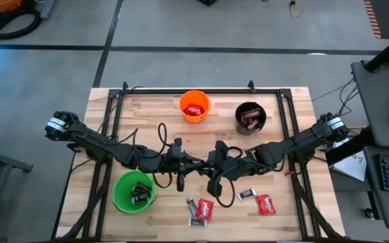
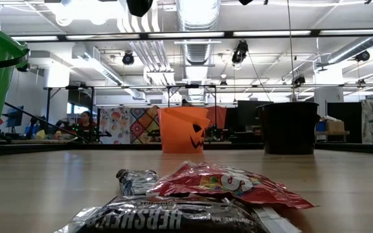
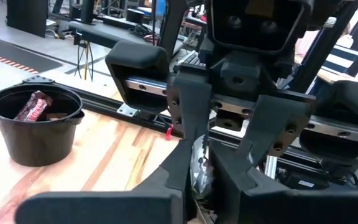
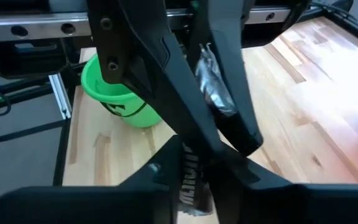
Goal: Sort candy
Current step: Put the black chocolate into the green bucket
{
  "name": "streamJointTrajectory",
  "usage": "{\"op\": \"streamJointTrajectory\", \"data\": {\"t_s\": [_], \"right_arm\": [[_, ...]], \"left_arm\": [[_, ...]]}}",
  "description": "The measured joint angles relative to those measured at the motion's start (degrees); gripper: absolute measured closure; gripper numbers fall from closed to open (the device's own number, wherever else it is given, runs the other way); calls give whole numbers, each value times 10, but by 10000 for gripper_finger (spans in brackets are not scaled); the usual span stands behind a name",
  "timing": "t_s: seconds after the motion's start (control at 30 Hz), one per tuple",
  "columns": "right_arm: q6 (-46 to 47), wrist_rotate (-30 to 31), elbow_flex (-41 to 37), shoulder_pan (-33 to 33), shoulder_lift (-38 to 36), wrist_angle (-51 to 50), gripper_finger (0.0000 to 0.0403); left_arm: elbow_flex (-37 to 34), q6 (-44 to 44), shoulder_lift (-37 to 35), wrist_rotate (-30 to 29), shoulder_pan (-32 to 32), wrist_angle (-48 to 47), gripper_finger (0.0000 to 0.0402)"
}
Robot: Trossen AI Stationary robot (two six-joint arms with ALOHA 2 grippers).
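Note:
My two grippers meet above the middle of the table. The left gripper (image 1: 189, 165) (image 3: 209, 177) is shut on a dark candy bar with crinkled silver ends (image 3: 199, 163) (image 4: 194, 180). Facing it, the right gripper (image 1: 206, 166) (image 4: 197, 190) has its fingers a little apart on either side of the same bar's printed end. More candy lies near the front edge: a red packet and dark bars (image 1: 201, 210) (image 2: 173, 217), a dark bar (image 1: 246, 195) and a red packet (image 1: 265, 204). My left gripper pinches the bar's silver end (image 4: 211, 84) between its two fingers (image 4: 229, 74), coming about level from the table's left. The bar is lifted clear of the table. My right gripper's fingers (image 3: 188, 118) flank the bar's other end; whether they touch it, I cannot tell.
An orange cup (image 1: 194, 106) (image 2: 184, 129) with red candy and a black cup (image 1: 250, 117) (image 3: 36, 124) with reddish-brown bars stand at the back. A green cup (image 1: 134, 191) (image 4: 114, 93) with dark bars stands front left. A black frame (image 1: 201, 89) borders the table.

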Motion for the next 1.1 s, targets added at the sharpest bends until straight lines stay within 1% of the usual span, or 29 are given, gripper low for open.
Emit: {"op": "streamJointTrajectory", "data": {"t_s": [0.13, 0.23, 0.3, 0.4, 0.5, 0.57, 0.63, 0.7, 0.77, 0.83, 0.9, 1.0, 1.1], "right_arm": [[16, 1, 0, 0, 0, 1, 293], [25, 0, 0, 0, -4, -3, 263], [36, -1, 0, 0, -10, -12, 246], [50, -5, 0, 0, -22, -36, 225], [66, -6, 0, 0, -32, -76, 211], [77, -6, 0, 0, -38, -105, 207], [88, -14, 0, 0, -43, -134, 205], [99, -20, 0, 0, -48, -160, 205], [109, -29, 0, 0, -49, -182, 204], [115, -41, 0, 0, -49, -198, 204], [124, -49, 0, 0, -49, -212, 204], [133, -50, 0, 1, -48, -219, 204], [136, -51, 0, 2, -46, -218, 204]], "left_arm": [[0, -1, -3, 1, 0, 0, 385], [0, -1, -12, 3, -1, -3, 375], [4, -3, -27, 6, -1, -32, 371], [42, -17, -55, 21, -2, -154, 374], [116, -40, -69, 39, -8, -349, 379], [179, -49, -69, 64, -18, -504, 379], [241, -72, -64, 90, -33, -638, 378], [291, -111, -57, 109, -52, -760, 375], [321, -147, -47, 128, -74, -849, 374], [329, -173, -41, 141, -102, -911, 374], [323, -193, -39, 143, -131, -948, 373], [293, -219, -39, 143, -168, -970, 373], [252, -237, -39, 138, -182, -961, 374]]}}
